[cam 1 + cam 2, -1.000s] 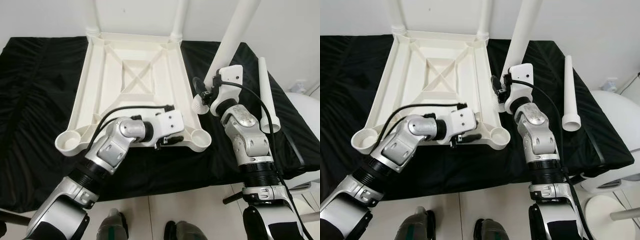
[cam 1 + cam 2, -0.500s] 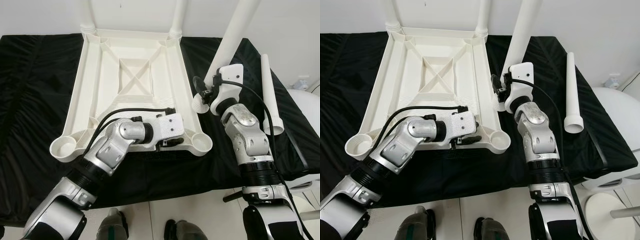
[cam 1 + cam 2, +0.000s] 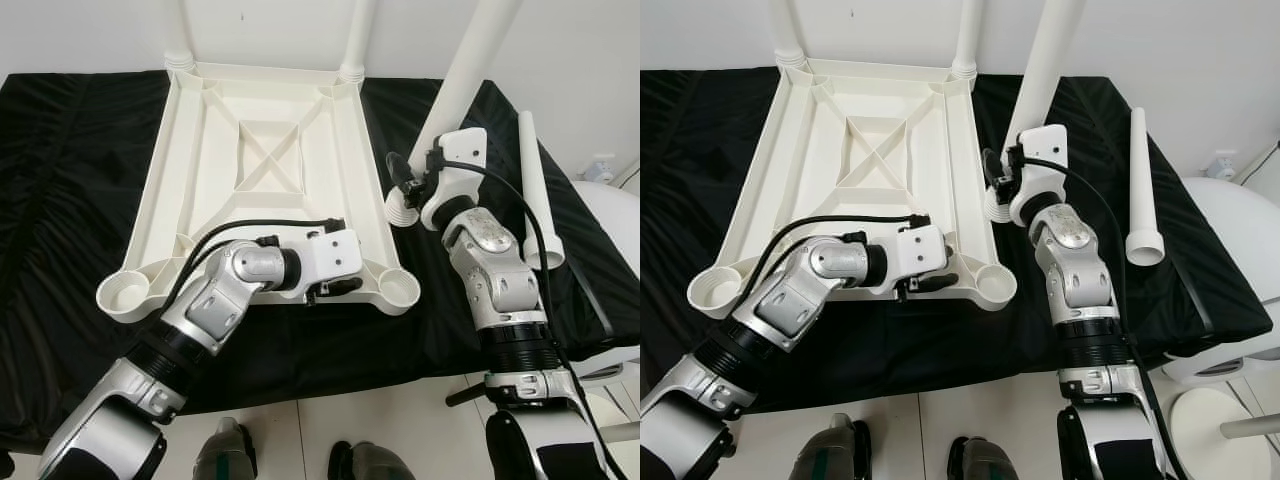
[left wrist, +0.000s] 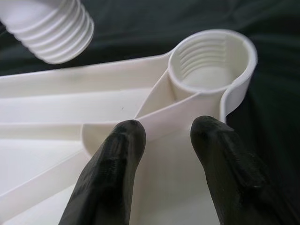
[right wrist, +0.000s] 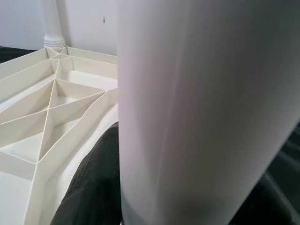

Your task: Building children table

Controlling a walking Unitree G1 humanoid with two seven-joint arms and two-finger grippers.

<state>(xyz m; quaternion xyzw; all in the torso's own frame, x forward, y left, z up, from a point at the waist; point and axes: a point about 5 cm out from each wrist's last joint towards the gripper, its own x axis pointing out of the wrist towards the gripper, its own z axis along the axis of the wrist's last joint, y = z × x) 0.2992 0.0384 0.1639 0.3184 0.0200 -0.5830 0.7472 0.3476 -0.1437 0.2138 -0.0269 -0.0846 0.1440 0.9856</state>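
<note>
tabletop (image 3: 265, 150), white plastic and flipped underside up, lies on the black-draped table (image 3: 60, 200) with two legs already standing in its far corners at about 11 and 1 o'clock. compared with a second ago its near edge sits a little further toward 9 o'clock, so the empty near-left socket (image 3: 122, 295) has slid outward and the near-right socket (image 3: 400, 287) has drawn slightly away from the robot's right arm; the head camera seems to have shifted a little too, so part of that may be only apparent. left pincer (image 3: 333, 290) has stayed on the near rim at 6 o'clock; in the wrist view its fingers (image 4: 112, 159) stand narrowly apart, straddling a rib just short of the threaded near-right socket, touching or nearly touching it. it looks to be steadying and nudging the tabletop.

right pincer (image 3: 405, 190), at about 3 o'clock, keeps its hold on the third leg (image 3: 465, 75), tilted, its threaded end (image 3: 400, 212) hanging just beside the tabletop's right edge and not yet over the socket. the likely meaning: the socket is being lined up for that leg, and screwing in is still to come. a fourth leg (image 3: 535, 190) lies loose on the cloth at far right.
</note>
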